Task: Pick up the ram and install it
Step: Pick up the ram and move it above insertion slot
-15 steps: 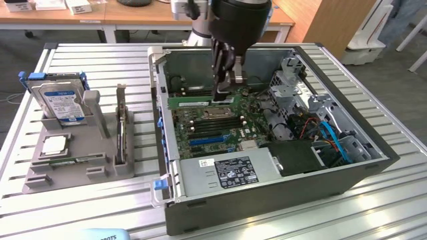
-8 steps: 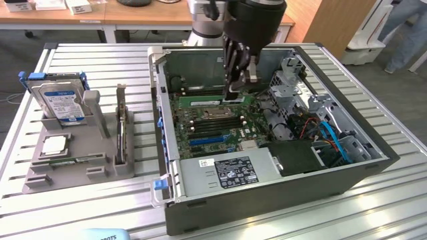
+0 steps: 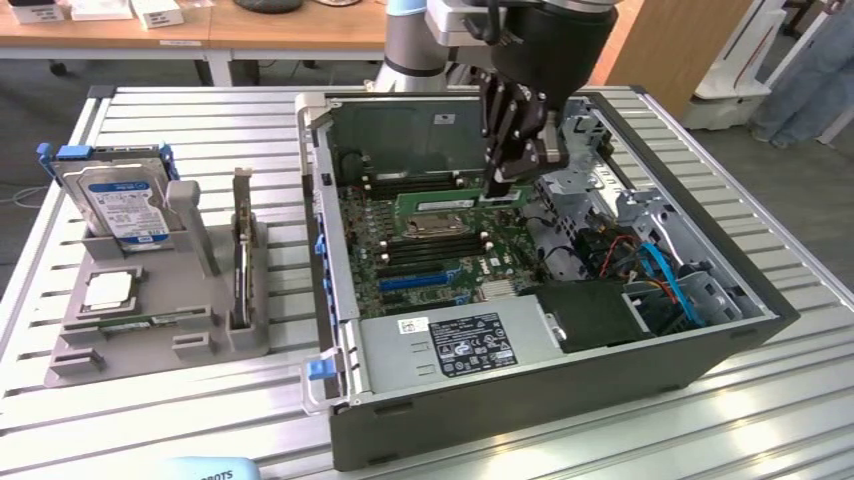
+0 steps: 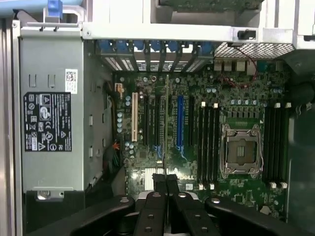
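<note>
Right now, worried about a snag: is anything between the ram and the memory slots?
Nothing visible does. The end effector holds the ram over the board, and the slots beside the socket look empty.

**Exterior view.** Raised camera, off the arm, tilted down across the slatted tabletop. Looks from the power-supply end of the open computer case. Middle distance: the whole case and the grey parts holder at the exterior view's left are in frame, with the arm on the far side.

**Wrist view.** Camera just behind the claw, facing straight down into the case. Close range, with black fingers in the near foreground.

**Shared ground.** Motherboard, processor socket, labelled power supply.
</note>
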`<state>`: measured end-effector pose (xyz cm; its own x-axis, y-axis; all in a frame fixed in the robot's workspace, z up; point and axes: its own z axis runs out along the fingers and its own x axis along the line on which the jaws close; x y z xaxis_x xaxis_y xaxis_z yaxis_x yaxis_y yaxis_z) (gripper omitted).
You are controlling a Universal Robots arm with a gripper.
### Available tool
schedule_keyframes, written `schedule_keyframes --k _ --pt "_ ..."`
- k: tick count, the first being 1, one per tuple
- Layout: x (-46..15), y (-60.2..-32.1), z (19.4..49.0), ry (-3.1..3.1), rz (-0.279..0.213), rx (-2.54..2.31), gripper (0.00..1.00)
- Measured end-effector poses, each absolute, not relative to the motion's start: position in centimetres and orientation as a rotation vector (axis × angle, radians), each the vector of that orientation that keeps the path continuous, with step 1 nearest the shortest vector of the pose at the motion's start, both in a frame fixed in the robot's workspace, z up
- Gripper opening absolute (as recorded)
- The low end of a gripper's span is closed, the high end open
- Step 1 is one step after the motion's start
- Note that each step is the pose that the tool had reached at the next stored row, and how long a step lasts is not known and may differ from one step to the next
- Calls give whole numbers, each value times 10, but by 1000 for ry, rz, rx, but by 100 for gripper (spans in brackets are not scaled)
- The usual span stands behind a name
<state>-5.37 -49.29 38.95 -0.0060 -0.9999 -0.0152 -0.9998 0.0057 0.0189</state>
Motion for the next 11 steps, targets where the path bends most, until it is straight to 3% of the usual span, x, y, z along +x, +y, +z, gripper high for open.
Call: schedule_keyframes --k 11 --pt "-35 -493 390 -2203 -38 2236 12"
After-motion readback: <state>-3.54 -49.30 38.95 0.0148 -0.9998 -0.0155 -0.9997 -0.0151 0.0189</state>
